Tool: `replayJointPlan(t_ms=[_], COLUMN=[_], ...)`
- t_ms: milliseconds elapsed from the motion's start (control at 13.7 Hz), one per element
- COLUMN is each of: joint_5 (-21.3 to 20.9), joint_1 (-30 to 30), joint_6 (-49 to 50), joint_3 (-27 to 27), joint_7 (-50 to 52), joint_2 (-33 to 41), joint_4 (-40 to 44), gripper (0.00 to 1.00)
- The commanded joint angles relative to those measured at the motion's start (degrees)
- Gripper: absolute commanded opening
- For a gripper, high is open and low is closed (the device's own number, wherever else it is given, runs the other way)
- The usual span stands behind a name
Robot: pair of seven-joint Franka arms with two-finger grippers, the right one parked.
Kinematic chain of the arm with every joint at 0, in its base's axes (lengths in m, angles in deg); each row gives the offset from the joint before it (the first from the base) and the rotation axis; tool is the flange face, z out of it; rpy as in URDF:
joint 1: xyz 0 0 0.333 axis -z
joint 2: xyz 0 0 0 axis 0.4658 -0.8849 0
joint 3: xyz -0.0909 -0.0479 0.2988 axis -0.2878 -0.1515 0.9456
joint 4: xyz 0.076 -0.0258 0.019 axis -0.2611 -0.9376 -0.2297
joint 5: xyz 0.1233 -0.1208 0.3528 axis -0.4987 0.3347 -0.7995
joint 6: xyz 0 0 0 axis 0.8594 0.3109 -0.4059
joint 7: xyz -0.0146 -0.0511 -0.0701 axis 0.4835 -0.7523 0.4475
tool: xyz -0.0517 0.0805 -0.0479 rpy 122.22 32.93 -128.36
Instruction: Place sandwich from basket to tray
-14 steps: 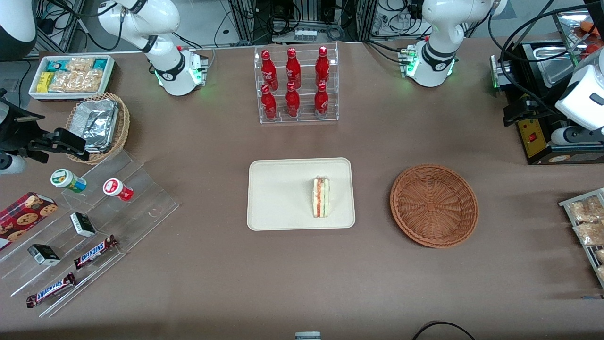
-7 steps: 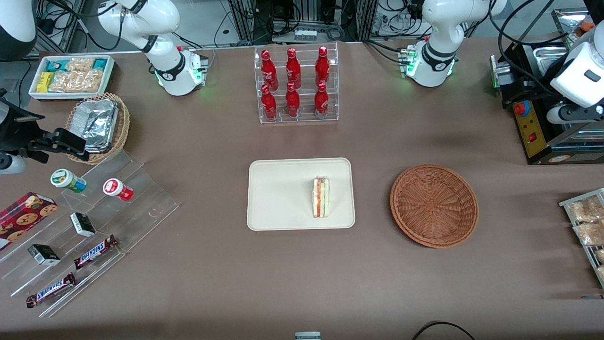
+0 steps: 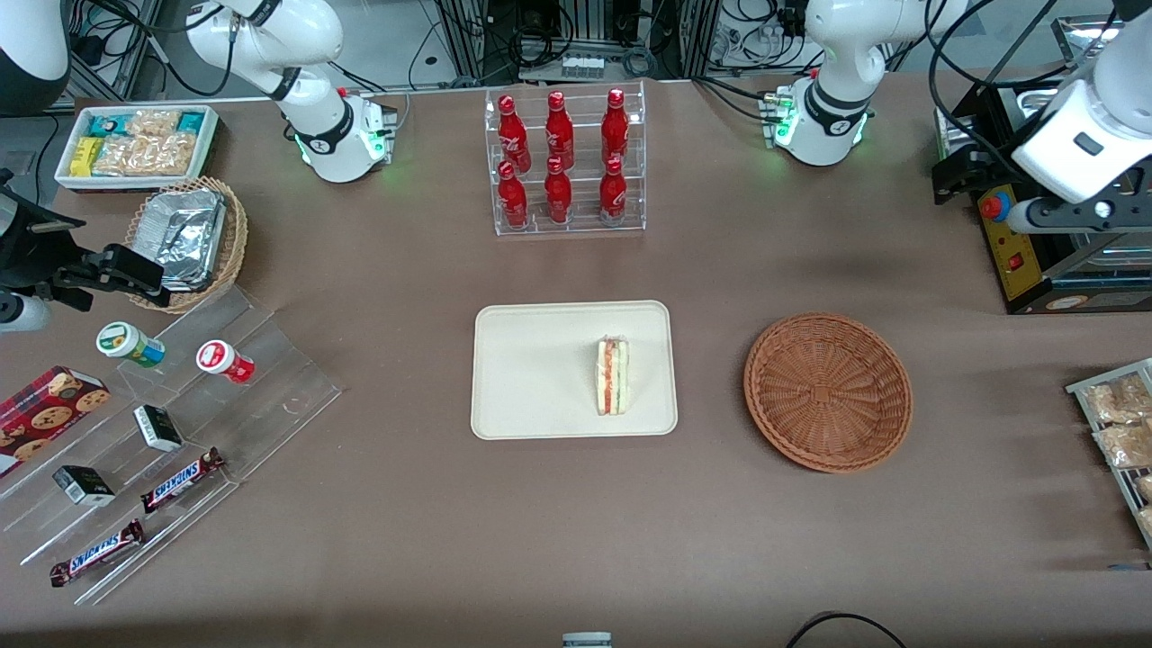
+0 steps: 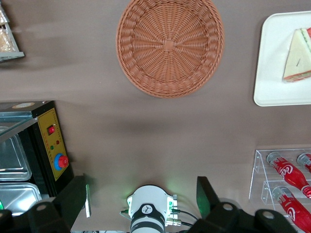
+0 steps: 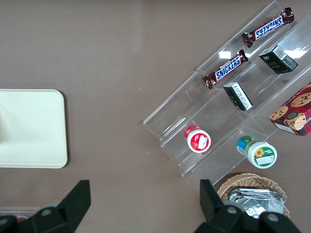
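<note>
We see the bench [image 3: 405, 531] from high in front; our left wrist camera, looking straight down, shares basket [image 4: 170, 46] and tray [image 4: 272, 63].

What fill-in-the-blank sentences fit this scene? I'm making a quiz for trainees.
1. The sandwich lies on the ____.
2. The round brown basket holds ____.
3. The gripper hangs open high above the working arm's end of the table, holding ____.
4. The clear rack holds ____ red bottles.

Missing words: tray; nothing; nothing; six
</note>
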Motion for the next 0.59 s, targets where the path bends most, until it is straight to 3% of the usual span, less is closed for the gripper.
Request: replayJointPlan(t_ms=[0,512], joint_5=[0.74,1.97], joint_1=[3.66,3.95], joint_6=[-0.73,-1.87], joint_3=[3.61,4.78], joint_7=[-0.60,-0.68], joint_2=[1.11,0.15], joint_4=[-1.02,-0.58], gripper=[1.00,1.00])
